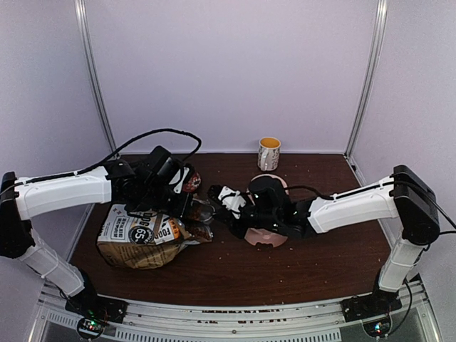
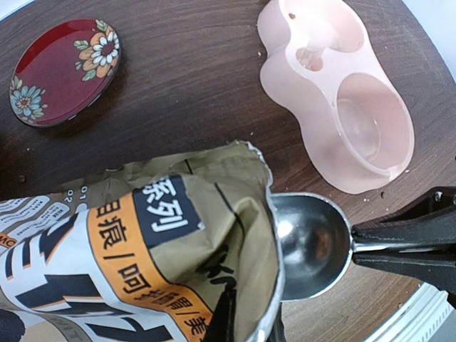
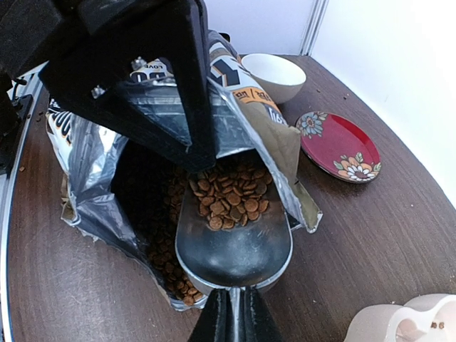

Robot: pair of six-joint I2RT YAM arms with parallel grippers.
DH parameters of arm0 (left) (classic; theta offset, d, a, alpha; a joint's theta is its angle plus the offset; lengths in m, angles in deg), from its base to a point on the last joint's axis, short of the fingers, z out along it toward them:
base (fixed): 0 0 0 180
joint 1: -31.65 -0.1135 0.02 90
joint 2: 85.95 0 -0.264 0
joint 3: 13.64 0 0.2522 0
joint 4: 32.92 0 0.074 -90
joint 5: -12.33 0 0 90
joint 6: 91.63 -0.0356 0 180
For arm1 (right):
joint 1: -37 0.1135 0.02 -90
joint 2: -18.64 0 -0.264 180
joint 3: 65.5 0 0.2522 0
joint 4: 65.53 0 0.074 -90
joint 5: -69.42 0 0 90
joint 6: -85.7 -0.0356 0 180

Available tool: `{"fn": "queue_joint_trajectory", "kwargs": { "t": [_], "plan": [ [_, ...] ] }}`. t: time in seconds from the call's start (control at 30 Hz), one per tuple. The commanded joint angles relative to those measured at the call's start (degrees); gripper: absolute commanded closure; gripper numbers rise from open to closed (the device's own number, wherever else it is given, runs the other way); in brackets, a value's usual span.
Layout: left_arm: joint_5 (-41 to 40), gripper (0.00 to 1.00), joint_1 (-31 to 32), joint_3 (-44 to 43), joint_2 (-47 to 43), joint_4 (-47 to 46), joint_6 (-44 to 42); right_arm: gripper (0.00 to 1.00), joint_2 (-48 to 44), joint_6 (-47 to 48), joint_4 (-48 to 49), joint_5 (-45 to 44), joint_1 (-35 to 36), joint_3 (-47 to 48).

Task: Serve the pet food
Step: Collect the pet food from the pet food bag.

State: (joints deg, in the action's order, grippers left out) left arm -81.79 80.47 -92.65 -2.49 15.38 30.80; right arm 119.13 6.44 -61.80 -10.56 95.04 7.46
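Scoop (image 3: 235, 253) pinched by right hand (image 3: 234, 324), bag (image 3: 92, 164) by left hand (image 3: 197, 139).

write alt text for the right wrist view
A metal scoop, gripped by the right gripper, lies half full of brown kibble in the mouth of an open foil-lined bag on a dark table. The left gripper pinches the bag's top edge open; a white bowl and a red floral saucer stand beyond, a pink dish at bottom right.

Left arm (image 1: 64, 191): stretched rightward from its base, wrist bent downward.
Left gripper (image 1: 187, 203): jaws clamped tight.
Right arm (image 1: 356, 203): reaching leftward, forearm low.
Right gripper (image 3: 235, 317): jaws closed, pointing toward the left gripper.
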Motion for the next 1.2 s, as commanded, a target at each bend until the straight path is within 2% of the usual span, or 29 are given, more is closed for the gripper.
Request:
{"fn": "queue_joint_trajectory", "kwargs": {
  "t": [0.0, 0.43, 0.77, 1.17],
  "plan": [
    [-1.64, 1.00, 0.25, -1.96, -2.07, -1.28, -0.83, 1.00, -2.57, 0.55, 2.53, -3.71, -0.68, -1.79],
    [-0.36, 1.00, 0.23, -4.68, -3.20, -1.06, -1.36, 1.00, -2.00, -0.35, 15.08, -6.31, -0.82, -8.04],
    [-1.34, 1.00, 0.23, -7.01, -3.08, 0.24, -1.38, 1.00, -4.05, 0.55, 23.59, -4.93, -0.79, -14.02],
    [-2.21, 1.00, -0.54, -8.17, -2.71, -0.09, -0.99, 1.00, -7.66, 0.83, 27.03, -6.42, -0.82, -18.77]
  ]
}}
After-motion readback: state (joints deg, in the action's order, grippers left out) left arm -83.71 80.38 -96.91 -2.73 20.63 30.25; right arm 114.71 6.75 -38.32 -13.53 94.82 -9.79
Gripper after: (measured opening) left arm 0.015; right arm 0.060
